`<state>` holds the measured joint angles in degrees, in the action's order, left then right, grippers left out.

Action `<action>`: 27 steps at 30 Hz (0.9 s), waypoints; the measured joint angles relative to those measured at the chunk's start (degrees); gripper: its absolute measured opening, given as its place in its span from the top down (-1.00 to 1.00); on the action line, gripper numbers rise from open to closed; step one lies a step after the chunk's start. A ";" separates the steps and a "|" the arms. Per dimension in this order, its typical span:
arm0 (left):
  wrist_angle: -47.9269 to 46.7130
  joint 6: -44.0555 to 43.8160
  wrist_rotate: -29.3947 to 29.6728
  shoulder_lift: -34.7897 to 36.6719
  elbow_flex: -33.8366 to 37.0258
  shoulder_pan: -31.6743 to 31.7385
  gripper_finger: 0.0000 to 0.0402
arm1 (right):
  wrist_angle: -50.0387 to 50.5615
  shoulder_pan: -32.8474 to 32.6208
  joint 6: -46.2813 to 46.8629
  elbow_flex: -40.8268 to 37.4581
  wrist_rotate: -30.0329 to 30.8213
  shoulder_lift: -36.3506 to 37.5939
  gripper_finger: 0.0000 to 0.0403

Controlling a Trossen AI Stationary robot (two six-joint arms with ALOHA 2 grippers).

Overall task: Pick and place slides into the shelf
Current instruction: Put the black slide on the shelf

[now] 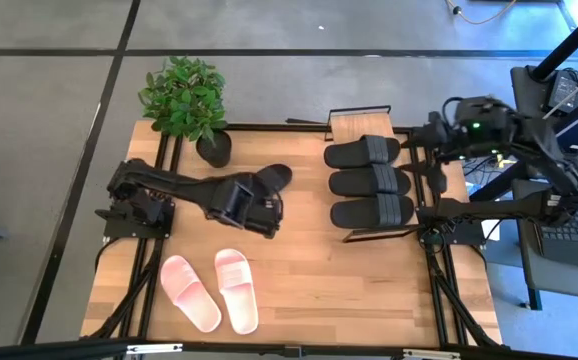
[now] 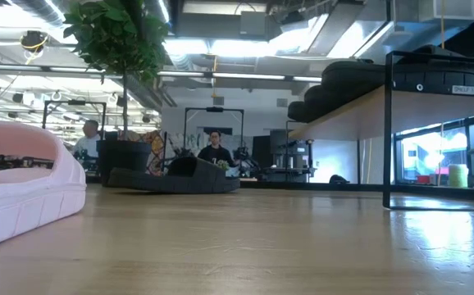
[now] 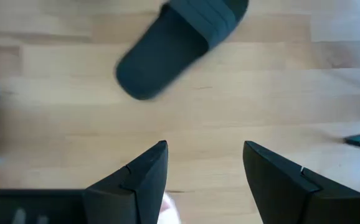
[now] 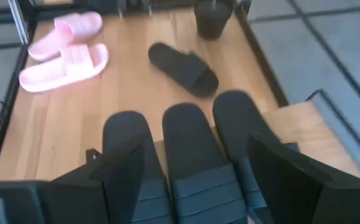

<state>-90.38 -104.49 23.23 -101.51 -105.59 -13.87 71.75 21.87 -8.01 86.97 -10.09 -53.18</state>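
Matte black open-toe slide sandal (image 1: 274, 177) lying loose on table; left gripper (image 1: 265, 205) still high above the table, fingers apart, empty; next: descend, straddle strap, clamp.

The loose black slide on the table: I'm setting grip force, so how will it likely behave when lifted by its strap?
The loose black slide looks like moulded foam, so probably light. Its wide strap arches over the sole and may flex under the open left gripper. It lies flat on the table, so it would probably slide rather than roll or tip.
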 joint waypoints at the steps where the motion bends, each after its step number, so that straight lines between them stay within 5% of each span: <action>1: 1.11 -0.36 -0.01 -0.26 0.89 0.21 0.01 | -0.68 0.00 0.02 -1.10 0.06 -0.01 -0.36; 12: 0.40 -2.88 -10.22 1.36 12.10 7.04 0.01 | -3.18 0.00 0.02 -6.67 -0.11 0.49 -0.36; 17: 2.74 3.86 -15.53 3.91 18.01 10.92 0.01 | -2.94 0.00 0.22 -5.75 -0.13 1.64 -0.36; 27: 18.16 17.26 -17.25 10.57 29.11 18.80 0.01 | -3.02 0.00 0.46 -5.36 -0.13 3.64 -0.36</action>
<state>-72.22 -87.23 5.98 -90.95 -76.48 4.93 68.73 21.87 -7.56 81.60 -10.22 -49.54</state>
